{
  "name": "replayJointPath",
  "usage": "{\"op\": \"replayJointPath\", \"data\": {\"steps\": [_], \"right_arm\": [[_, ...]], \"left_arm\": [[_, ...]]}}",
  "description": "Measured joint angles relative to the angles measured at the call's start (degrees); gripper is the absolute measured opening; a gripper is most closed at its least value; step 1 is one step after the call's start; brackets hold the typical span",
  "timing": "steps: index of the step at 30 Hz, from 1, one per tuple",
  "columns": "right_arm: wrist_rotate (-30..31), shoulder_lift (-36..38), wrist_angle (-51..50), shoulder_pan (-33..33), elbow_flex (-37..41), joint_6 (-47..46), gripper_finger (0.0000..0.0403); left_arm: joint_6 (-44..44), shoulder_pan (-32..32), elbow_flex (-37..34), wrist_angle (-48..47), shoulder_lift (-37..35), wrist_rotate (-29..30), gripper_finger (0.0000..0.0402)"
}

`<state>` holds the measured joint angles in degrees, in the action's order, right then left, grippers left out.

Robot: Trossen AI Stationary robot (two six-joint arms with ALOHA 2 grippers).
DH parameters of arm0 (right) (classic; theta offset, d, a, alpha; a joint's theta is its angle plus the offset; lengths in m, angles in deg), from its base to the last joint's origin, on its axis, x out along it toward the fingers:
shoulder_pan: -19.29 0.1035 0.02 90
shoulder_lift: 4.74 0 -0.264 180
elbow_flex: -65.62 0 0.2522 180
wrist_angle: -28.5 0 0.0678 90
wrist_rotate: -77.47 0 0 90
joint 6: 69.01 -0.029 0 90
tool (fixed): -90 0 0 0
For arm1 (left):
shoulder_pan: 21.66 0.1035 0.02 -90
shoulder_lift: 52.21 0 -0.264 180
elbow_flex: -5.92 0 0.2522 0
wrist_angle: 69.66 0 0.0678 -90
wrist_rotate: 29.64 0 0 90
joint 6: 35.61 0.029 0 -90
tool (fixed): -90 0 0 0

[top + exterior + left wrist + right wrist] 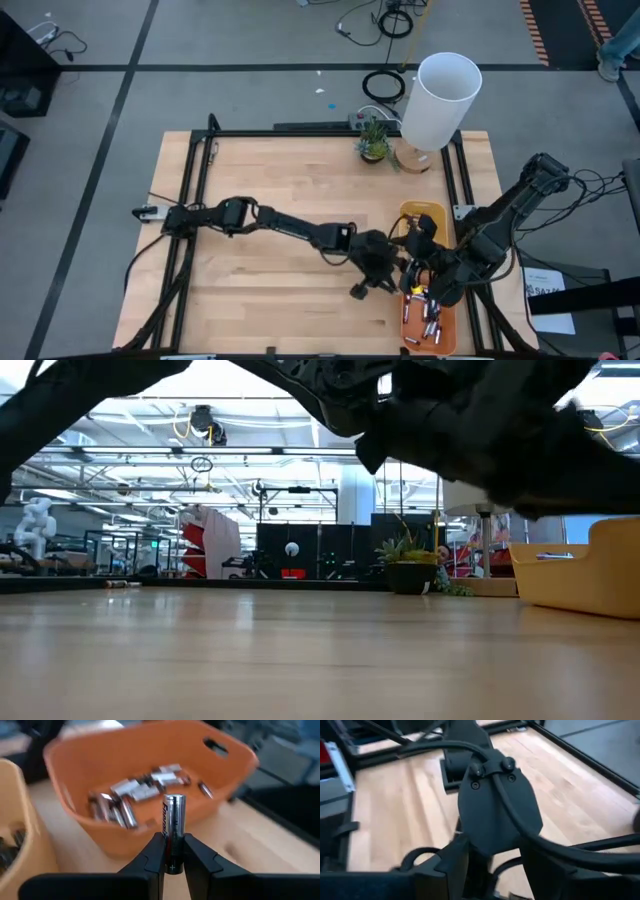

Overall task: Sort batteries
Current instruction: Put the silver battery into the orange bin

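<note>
Upright, battery [173,832] (long axis vertical) in left tool [173,857].

floor [250,40]: grey, taped | ceiling lights [150,455]: bright | potted plant [405,560]: far edge

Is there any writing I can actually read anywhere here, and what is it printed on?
"Energizer", partly covered, running lengthwise on the battery clamped upright in the left tool.
A white paper beside the table's right edge carries dark print: too small to read.
The batteries in the orange tray: too blurred to read.
Nothing else legible.
</note>
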<state>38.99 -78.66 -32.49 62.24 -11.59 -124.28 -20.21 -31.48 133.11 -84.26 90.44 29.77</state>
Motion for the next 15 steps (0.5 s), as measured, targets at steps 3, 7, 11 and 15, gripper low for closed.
{"op": "replayJointPath", "data": {"steps": [3, 7, 11, 15], "right_arm": [[0.4, 0.3, 3.6, 0.3, 0.0, 4.3, 0.0167], [1.7, 0.9, 10.3, 0.4, 0.0, 11.8, 0.0167], [2.4, 1.6, 15.1, 1.0, 0.2, 16.7, 0.0167], [-2.7, 3.1, 14.5, 3.1, 0.3, 16.6, 0.0167]], "left_arm": [[-3.4, -1.0, -0.1, 5.1, 0.0, 2.7, 0.0054], [-8.6, -1.8, -0.1, 13.0, 0.0, 4.7, 0.0054], [-9.1, -2.2, -0.1, 14.6, -0.1, 4.8, 0.0054], [-10.5, -2.1, 0.1, 12.0, -0.2, 4.0, 0.0054]]}}
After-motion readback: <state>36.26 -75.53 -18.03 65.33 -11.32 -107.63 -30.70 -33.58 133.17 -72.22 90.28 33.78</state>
